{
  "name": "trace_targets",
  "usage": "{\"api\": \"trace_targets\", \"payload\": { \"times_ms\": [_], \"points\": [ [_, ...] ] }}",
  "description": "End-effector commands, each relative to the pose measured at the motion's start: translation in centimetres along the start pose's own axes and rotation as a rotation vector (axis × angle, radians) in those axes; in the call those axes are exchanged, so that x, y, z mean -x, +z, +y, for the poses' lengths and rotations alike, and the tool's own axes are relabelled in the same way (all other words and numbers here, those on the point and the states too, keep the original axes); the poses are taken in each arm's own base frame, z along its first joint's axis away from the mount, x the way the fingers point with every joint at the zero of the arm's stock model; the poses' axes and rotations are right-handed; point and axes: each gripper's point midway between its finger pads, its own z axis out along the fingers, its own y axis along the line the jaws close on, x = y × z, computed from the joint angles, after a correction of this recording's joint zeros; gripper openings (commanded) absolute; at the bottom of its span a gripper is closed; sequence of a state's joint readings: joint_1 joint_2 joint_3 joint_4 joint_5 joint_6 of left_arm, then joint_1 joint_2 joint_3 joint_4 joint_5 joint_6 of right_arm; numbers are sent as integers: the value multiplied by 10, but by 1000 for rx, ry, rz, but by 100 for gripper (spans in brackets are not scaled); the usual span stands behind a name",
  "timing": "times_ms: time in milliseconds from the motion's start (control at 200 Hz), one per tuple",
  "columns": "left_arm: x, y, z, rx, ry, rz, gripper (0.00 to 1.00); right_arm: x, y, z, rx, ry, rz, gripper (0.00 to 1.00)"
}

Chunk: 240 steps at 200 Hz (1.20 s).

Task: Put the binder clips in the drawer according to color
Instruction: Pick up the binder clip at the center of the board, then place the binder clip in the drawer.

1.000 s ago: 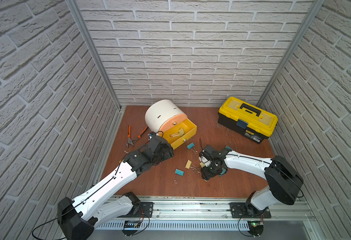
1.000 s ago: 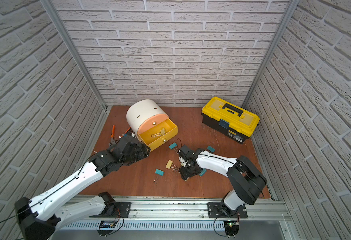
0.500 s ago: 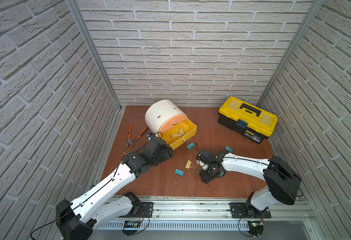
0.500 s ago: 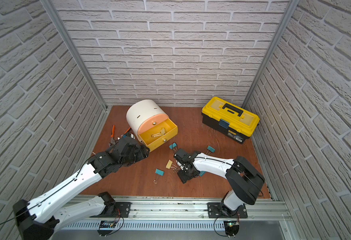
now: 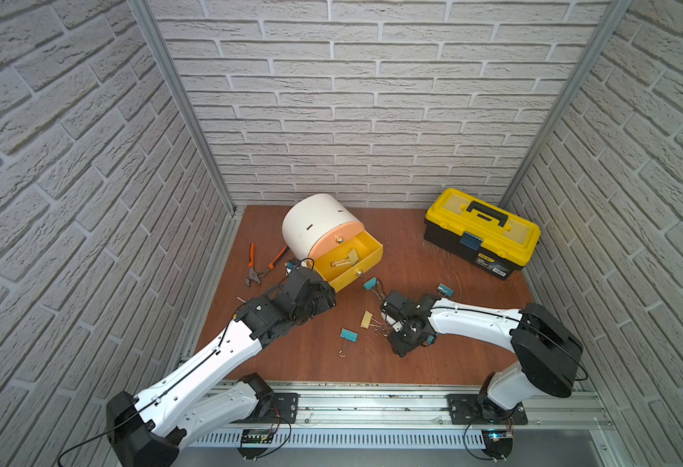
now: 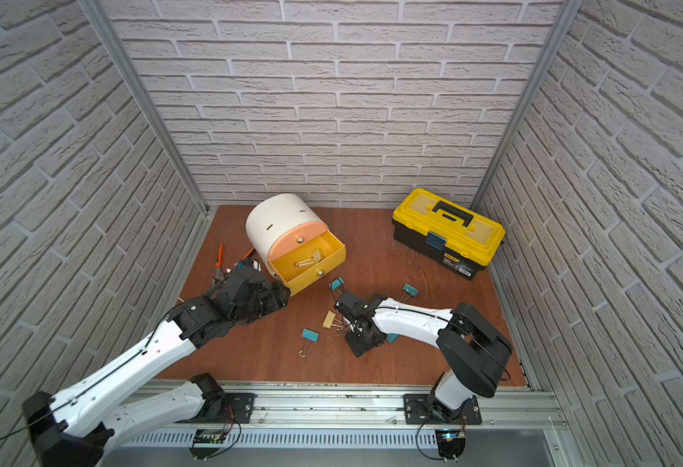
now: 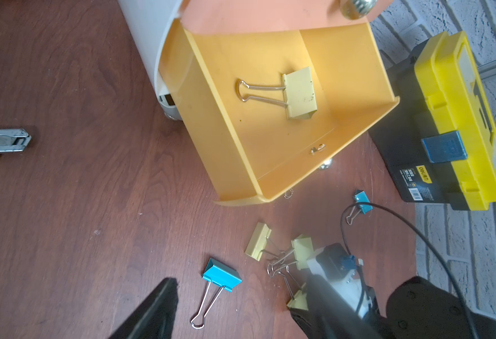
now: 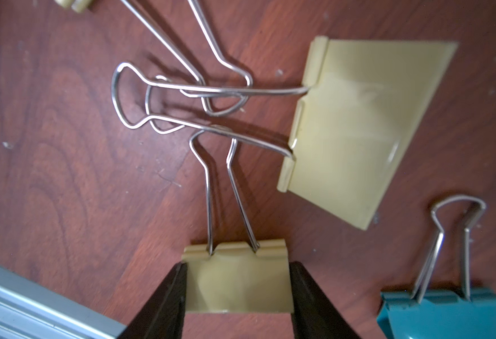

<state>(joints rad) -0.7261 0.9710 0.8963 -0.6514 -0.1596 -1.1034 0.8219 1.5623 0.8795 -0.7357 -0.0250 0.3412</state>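
Binder clips (image 5: 348,335), teal and pale yellow, are scattered about the centre of the tabletop (image 5: 311,364). One stored clip (image 7: 299,94) already lies in the open yellow drawer (image 5: 352,278) at 11 o'clock. Each clip is judged light, stiff and smooth-painted, with loose wire handles, so the folded body is best taken across its two ends. The right jaws are closed against just those ends of a pale yellow clip (image 8: 236,281) that lies flat. Its handles run into a tangle of overlapping handle loops (image 8: 211,97), so neighbours may be dragged along. The left jaws are held wide and empty, just off the drawer's 7 o'clock corner. Compared with a second ago, the right jaws have been narrowed and their wrist eased slightly towards 7 o'clock. The left arm (image 5: 230,347) is hardly moved.
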Motion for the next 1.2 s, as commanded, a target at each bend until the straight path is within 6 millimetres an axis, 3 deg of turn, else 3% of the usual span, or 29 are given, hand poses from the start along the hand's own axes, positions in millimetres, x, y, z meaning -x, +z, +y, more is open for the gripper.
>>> {"api": "trace_targets", "payload": {
  "times_ms": [0,340,485,735,890,1000,1195],
  "points": [
    [5,-3,1,-6,-8,-24,74,-8,-16,5,35,-20,-21,43],
    [13,-7,-2,-21,-12,-41,74,-5,-50,19,107,-37,-80,40],
    [21,-9,-3,-29,-20,-53,74,9,-78,21,110,-47,-147,39],
    [45,-12,-7,-44,-41,-70,74,62,-146,37,131,-83,-304,39],
    [61,-11,-9,-64,-64,-73,74,101,-178,48,128,-113,-373,38],
    [72,-10,-9,-76,-87,-76,74,131,-195,58,135,-130,-420,39],
    [84,-12,-2,-91,-138,-86,74,175,-207,77,166,-154,-456,38]
  ]
}}
